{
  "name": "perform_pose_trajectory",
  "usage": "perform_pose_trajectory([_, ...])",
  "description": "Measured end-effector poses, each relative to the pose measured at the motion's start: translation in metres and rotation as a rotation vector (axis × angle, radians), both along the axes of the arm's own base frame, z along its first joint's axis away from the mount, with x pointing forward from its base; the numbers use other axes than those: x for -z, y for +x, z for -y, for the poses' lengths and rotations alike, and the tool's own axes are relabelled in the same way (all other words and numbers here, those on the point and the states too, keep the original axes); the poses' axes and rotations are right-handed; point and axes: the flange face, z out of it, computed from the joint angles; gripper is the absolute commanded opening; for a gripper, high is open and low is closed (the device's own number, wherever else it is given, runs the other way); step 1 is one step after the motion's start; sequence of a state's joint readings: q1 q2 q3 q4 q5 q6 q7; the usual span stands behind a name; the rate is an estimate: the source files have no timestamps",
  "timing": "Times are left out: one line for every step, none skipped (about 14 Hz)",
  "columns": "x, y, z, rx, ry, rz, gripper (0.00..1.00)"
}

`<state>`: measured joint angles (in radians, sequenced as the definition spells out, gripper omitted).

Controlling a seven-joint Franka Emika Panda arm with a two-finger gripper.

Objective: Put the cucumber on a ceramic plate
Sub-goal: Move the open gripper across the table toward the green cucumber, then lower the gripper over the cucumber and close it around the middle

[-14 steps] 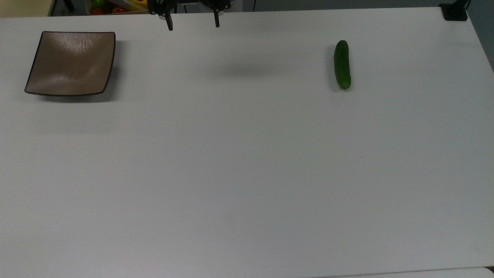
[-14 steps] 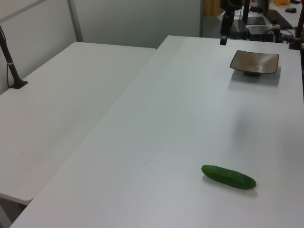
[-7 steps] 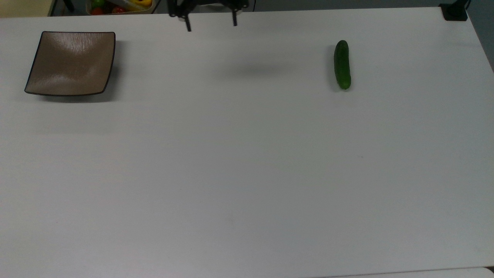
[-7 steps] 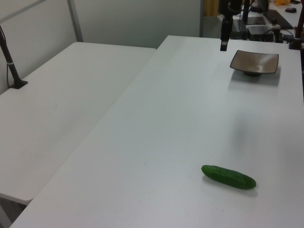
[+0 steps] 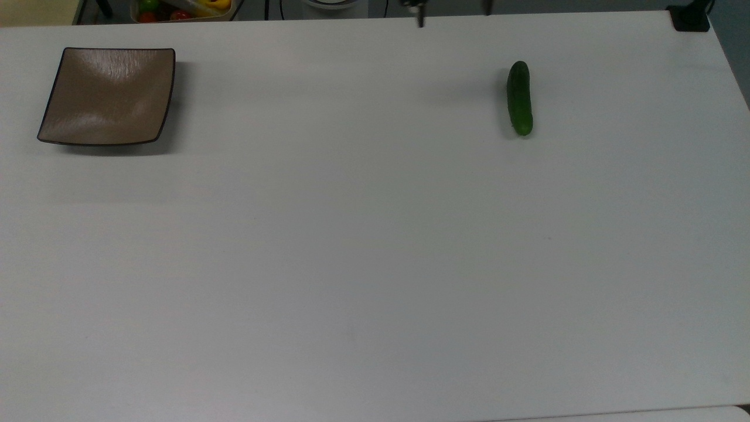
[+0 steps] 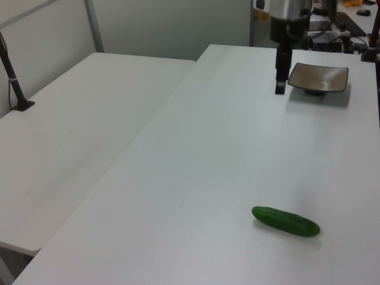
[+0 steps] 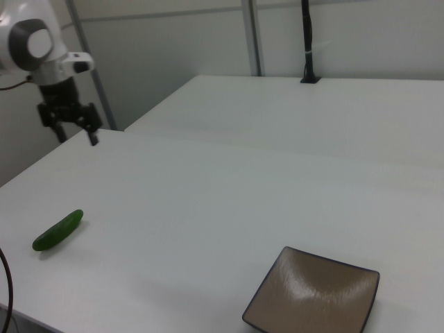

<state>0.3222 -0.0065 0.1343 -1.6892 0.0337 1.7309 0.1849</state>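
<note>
Nothing of the task is done as I read it: the cucumber (image 5: 520, 98) lies flat on the white table (image 5: 375, 264), well apart from the plate (image 5: 108, 97), which sits bare at the far end of the same table edge, so approach, grasp, carry and set-down are all left. My gripper (image 7: 75, 134) hangs in the air with its fingers spread and nothing between them, closer to the cucumber than to the plate, and touching neither. Count: one cucumber, one plate, one gripper.

Claw (image 7: 76, 136) spread, pointing down
</note>
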Motion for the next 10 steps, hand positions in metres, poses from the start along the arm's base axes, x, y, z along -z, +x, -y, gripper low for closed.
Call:
perform_pose_trajectory([0.001, -0.009, -0.019, -0.001, 0.000, -0.004, 1.00])
perform_pose_trajectory([0.004, -0.018, -0.036, -0.001, -0.001, -0.010, 1.00])
perform_pose_trajectory([0.010, -0.026, -0.053, 0.003, -0.004, -0.022, 1.00])
perform_pose_trajectory([0.018, -0.033, -0.070, 0.007, -0.010, -0.038, 1.00])
perform_pose_trajectory([0.027, -0.039, -0.086, 0.013, -0.014, -0.053, 1.00])
perform_pose_trajectory([0.038, -0.044, -0.100, 0.024, -0.016, -0.066, 1.00])
perform_pose_trajectory([0.049, -0.046, -0.112, 0.037, -0.017, -0.078, 1.00])
perform_pose_trajectory([0.061, -0.048, -0.122, 0.047, -0.019, -0.090, 1.00])
perform_pose_trajectory([0.074, -0.049, -0.130, 0.054, -0.021, -0.101, 1.00])
perform_pose_trajectory([0.090, -0.049, -0.136, 0.061, -0.024, -0.112, 1.00])
